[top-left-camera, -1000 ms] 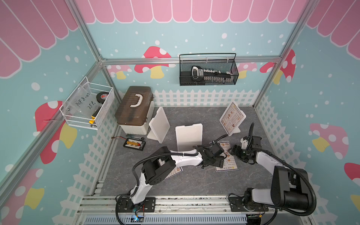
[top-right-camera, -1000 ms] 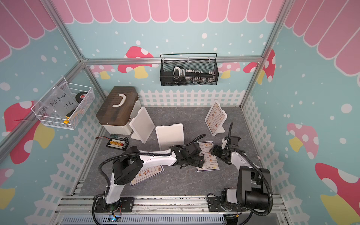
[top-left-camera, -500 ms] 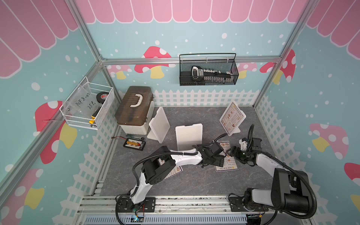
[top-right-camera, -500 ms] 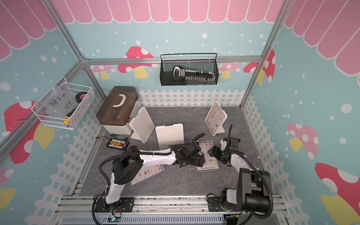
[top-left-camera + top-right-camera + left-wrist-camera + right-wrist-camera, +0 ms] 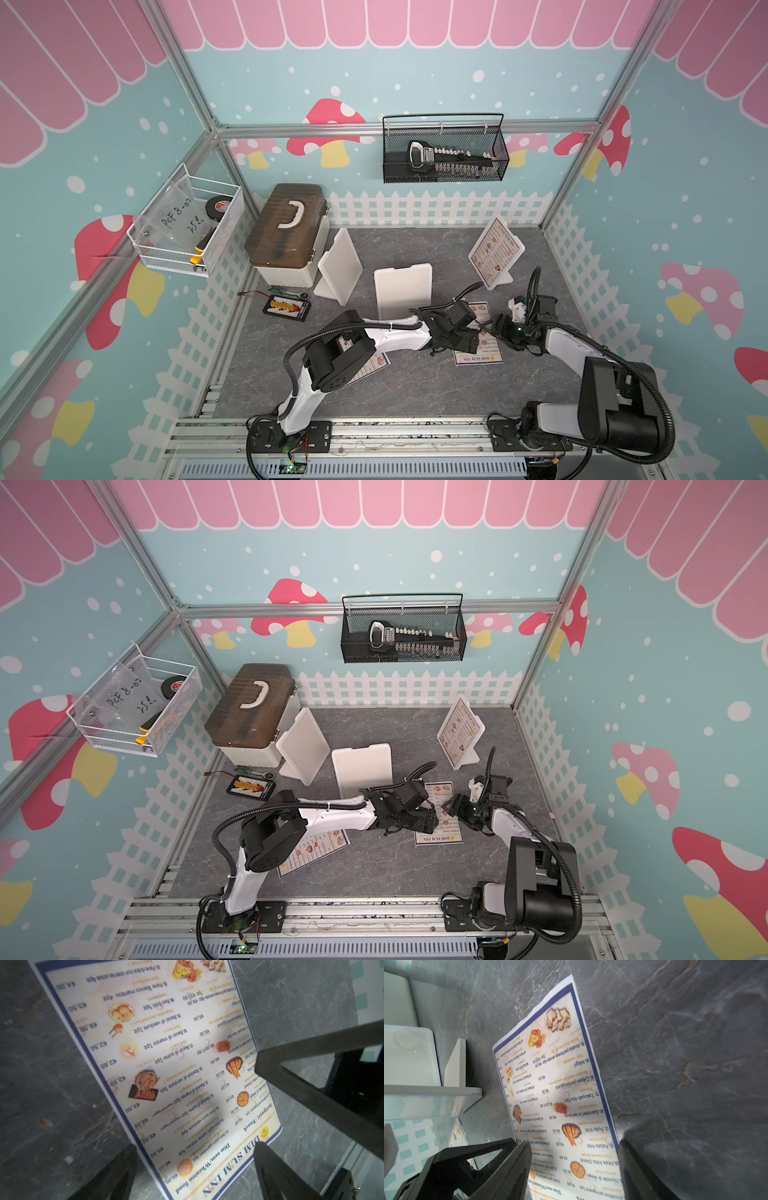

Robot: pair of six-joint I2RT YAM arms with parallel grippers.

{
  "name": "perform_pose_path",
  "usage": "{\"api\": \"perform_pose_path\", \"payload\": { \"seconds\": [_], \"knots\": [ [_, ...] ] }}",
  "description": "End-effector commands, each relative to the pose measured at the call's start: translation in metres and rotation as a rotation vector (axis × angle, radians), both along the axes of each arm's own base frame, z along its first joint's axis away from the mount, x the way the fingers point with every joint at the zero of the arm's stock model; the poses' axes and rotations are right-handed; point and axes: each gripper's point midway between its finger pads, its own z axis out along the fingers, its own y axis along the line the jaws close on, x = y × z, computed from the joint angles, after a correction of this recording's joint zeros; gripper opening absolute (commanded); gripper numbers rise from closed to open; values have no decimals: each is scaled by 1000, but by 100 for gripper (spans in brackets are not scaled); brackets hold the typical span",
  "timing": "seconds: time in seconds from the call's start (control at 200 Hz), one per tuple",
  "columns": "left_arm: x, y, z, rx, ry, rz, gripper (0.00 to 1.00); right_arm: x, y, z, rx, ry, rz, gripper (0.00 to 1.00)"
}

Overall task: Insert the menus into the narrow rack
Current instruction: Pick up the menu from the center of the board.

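A menu [image 5: 480, 355] lies flat on the grey floor, with its blue-bordered "DIM SUM INN" heading towards the front. My left gripper [image 5: 465, 336] hangs low over its left side. In the left wrist view this gripper [image 5: 195, 1167] is open and straddles the heading end. My right gripper [image 5: 496, 326] reaches in from the right, open. In the right wrist view, the right gripper [image 5: 575, 1169] has one finger over the sheet and one just past its blue edge. A second menu [image 5: 374, 365] lies under the left arm. A third menu [image 5: 494, 249] stands in the narrow rack [image 5: 503, 279] at the back right.
Two white stands [image 5: 338, 268] [image 5: 402, 291] stand behind the grippers. A brown-lidded toolbox [image 5: 286, 232] and a small bit case [image 5: 286, 308] are at the back left. A white picket fence [image 5: 582, 282] rings the floor. A black mesh basket [image 5: 444, 151] and a white wire basket [image 5: 187, 228] hang on the walls.
My right gripper has stayed at the menu's right edge and its jaws have narrowed a little. The left gripper has stayed over the menu.
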Motion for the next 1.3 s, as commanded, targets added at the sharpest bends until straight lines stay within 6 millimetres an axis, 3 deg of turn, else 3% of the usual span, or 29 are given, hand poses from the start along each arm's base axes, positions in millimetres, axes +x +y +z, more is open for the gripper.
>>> {"api": "perform_pose_path", "payload": {
  "seconds": [0.0, 0.365, 0.59, 0.946, 1.296],
  "knots": [
    [-10, 12, -40, 72, 96, 16, 87, -25, 4, -21, 25, 123, -7, 66],
    [-8, 9, -44, 46, 119, 21, 93, -29, 9, -25, 49, 144, 7, 60],
    [-8, 8, -45, 31, 132, 22, 92, -30, 12, -26, 69, 150, 19, 54],
    [-8, 11, -51, 39, 145, 33, 82, -31, 22, -20, 126, 133, 36, 47],
    [-5, 19, -55, 49, 158, 57, 65, -28, 17, -17, 95, 113, 17, 51]
  ]
}}
